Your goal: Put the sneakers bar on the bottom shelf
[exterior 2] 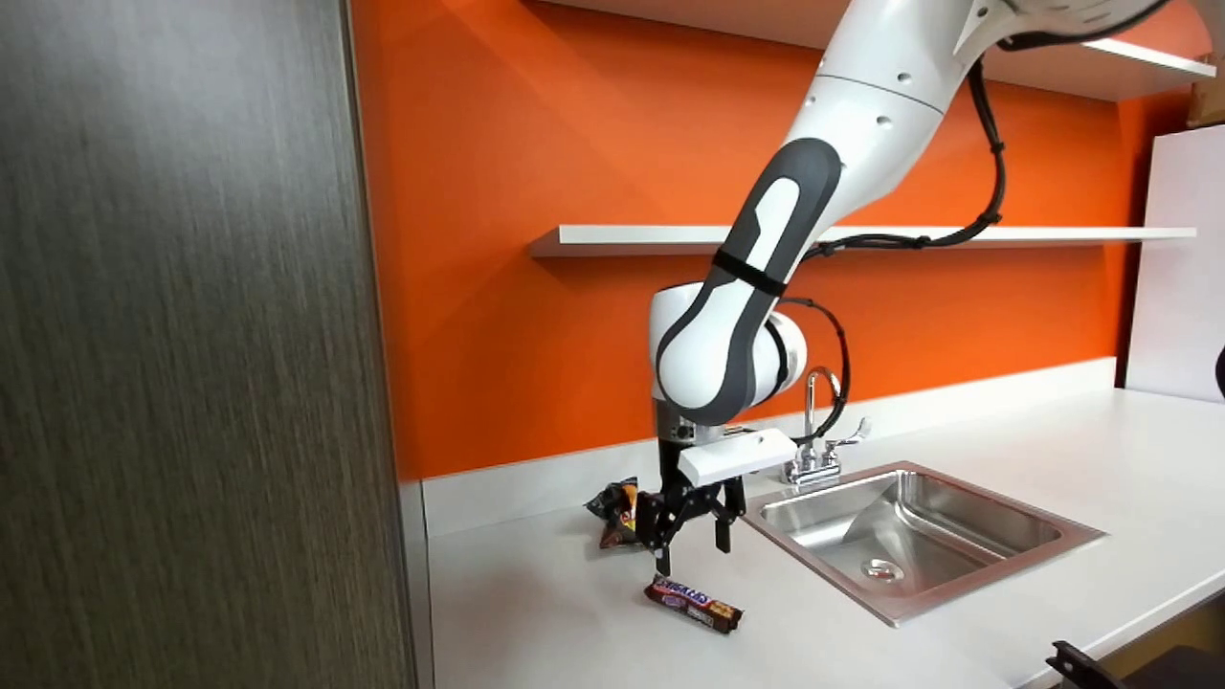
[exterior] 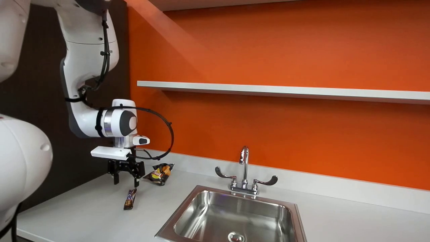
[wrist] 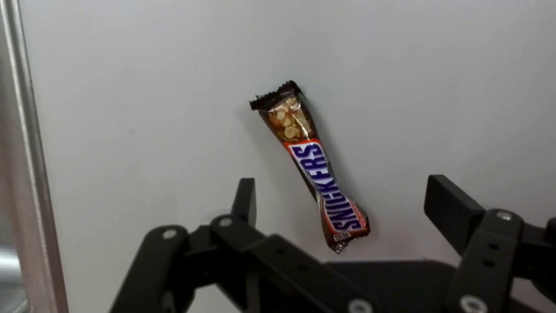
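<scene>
While the empty end effector (exterior: 126,181) gapes, the Snickers bar (wrist: 311,165) looks brown; its lettering (wrist: 325,187), blue.

The jaws stand wide apart over the desk (wrist: 147,130), with free room along both sides of the candy bar (wrist: 315,169), out to the sink (wrist: 30,195) at one side. In both exterior views a bag of chips (exterior: 160,174) lies near the jaws, toward the orange wall (exterior: 302,134), and the tap (exterior: 245,172) rises between sink and wall. The lower shelf (exterior: 268,89) overhangs the desk's back, with wide room between it and the upper shelf (exterior 2: 1053,72).
</scene>
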### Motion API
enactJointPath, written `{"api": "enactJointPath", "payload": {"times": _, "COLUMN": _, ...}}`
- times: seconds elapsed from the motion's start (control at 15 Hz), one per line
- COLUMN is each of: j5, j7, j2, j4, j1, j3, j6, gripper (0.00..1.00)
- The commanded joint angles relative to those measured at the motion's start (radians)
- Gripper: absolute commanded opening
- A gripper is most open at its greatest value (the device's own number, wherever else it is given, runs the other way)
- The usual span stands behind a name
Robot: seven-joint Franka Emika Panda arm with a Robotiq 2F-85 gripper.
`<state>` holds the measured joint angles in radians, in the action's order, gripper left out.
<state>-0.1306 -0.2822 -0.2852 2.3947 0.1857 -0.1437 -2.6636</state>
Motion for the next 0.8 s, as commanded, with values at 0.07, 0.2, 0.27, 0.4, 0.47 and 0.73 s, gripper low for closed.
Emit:
{"api": "enactJointPath", "payload": {"times": 0.07, "j5": 0.013, "j7": 0.011, "j2": -0.031, "j4": -0.021, "j1": 0.032, "j3": 0.028, "j6": -0.001, "gripper": 1.0}}
{"api": "enactJointPath", "payload": {"times": 0.2, "j5": 0.011, "j7": 0.01, "j2": -0.052, "j4": -0.037, "j1": 0.043, "j3": 0.038, "j6": -0.002, "gripper": 1.0}}
{"api": "enactJointPath", "payload": {"times": 0.27, "j5": 0.011, "j7": 0.01, "j2": -0.057, "j4": -0.041, "j1": 0.045, "j3": 0.039, "j6": -0.002, "gripper": 1.0}}
{"api": "enactJointPath", "payload": {"times": 0.4, "j5": 0.011, "j7": 0.01, "j2": -0.058, "j4": -0.044, "j1": 0.045, "j3": 0.04, "j6": -0.002, "gripper": 1.0}}
{"api": "enactJointPath", "payload": {"times": 0.47, "j5": 0.011, "j7": 0.018, "j2": -0.058, "j4": -0.043, "j1": 0.043, "j3": 0.039, "j6": -0.006, "gripper": 1.0}}
{"api": "enactJointPath", "payload": {"times": 0.73, "j5": 0.006, "j7": 0.117, "j2": -0.057, "j4": -0.038, "j1": 0.023, "j3": 0.022, "j6": -0.013, "gripper": 1.0}}
